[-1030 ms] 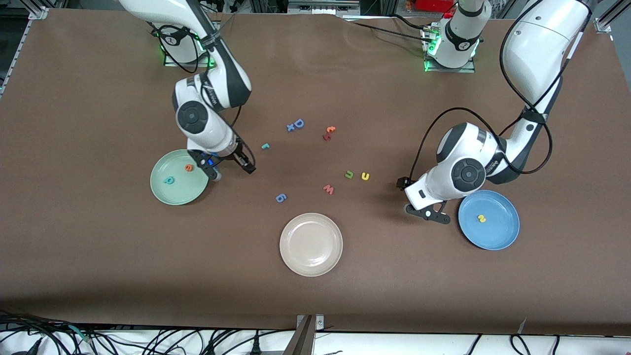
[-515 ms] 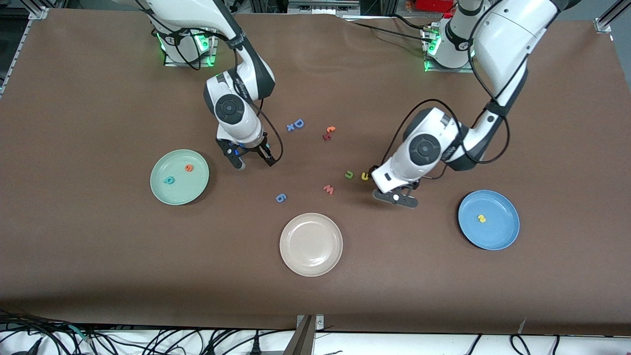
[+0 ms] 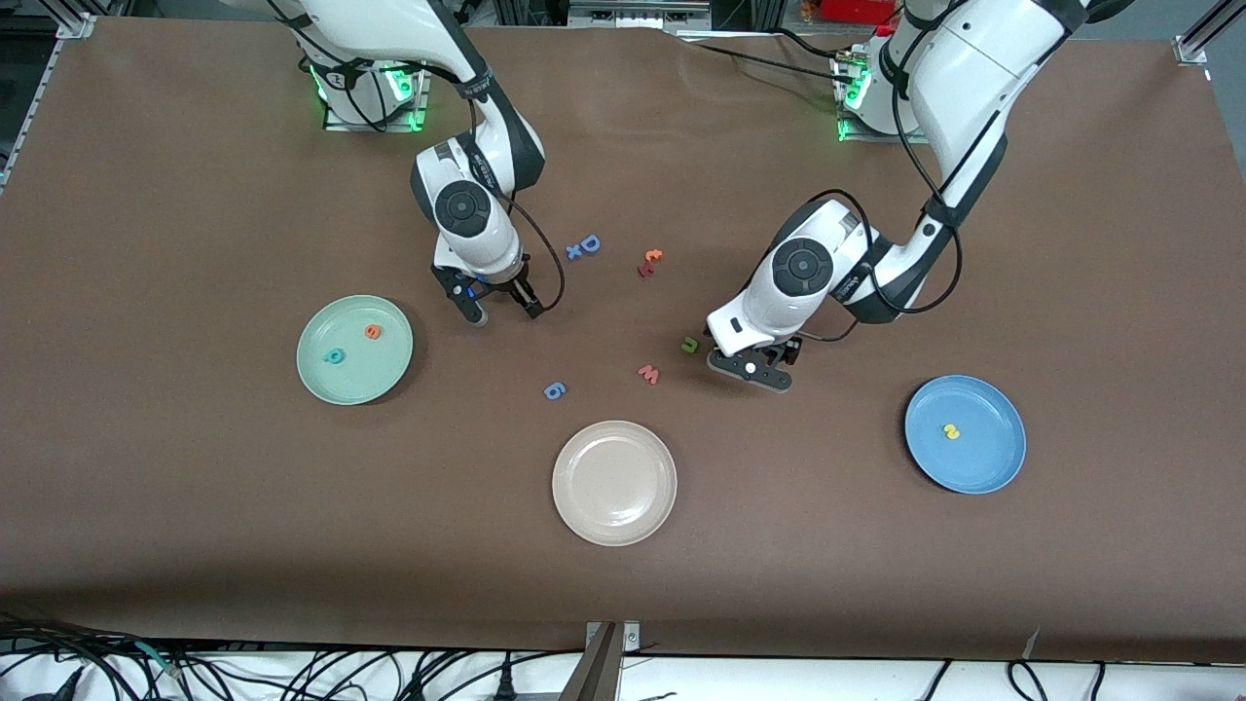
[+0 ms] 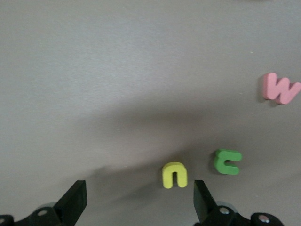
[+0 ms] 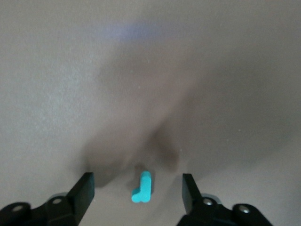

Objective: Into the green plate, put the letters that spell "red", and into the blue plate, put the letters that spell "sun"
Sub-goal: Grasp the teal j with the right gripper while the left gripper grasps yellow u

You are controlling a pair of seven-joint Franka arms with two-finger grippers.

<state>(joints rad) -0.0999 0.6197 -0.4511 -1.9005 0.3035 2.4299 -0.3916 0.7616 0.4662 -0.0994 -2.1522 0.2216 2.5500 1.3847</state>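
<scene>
Brown desk (image 3: 195, 506), we note left hand (image 4: 136, 200) spread wide over yellow n (image 4: 174, 174) beside green u (image 4: 227, 161), right hand (image 5: 136, 190) parted around teal r (image 5: 142, 188), green plate (image 3: 317, 375) holding orange e (image 3: 373, 332) and teal d (image 3: 334, 356), blue plate (image 3: 993, 458) holding yellow s (image 3: 951, 430).

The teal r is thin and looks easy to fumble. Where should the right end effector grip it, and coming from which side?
Probably straight down from above: the teal r lies flat between the right end effector's open fingers, so they can pinch its straight stem across the narrow width.
</scene>
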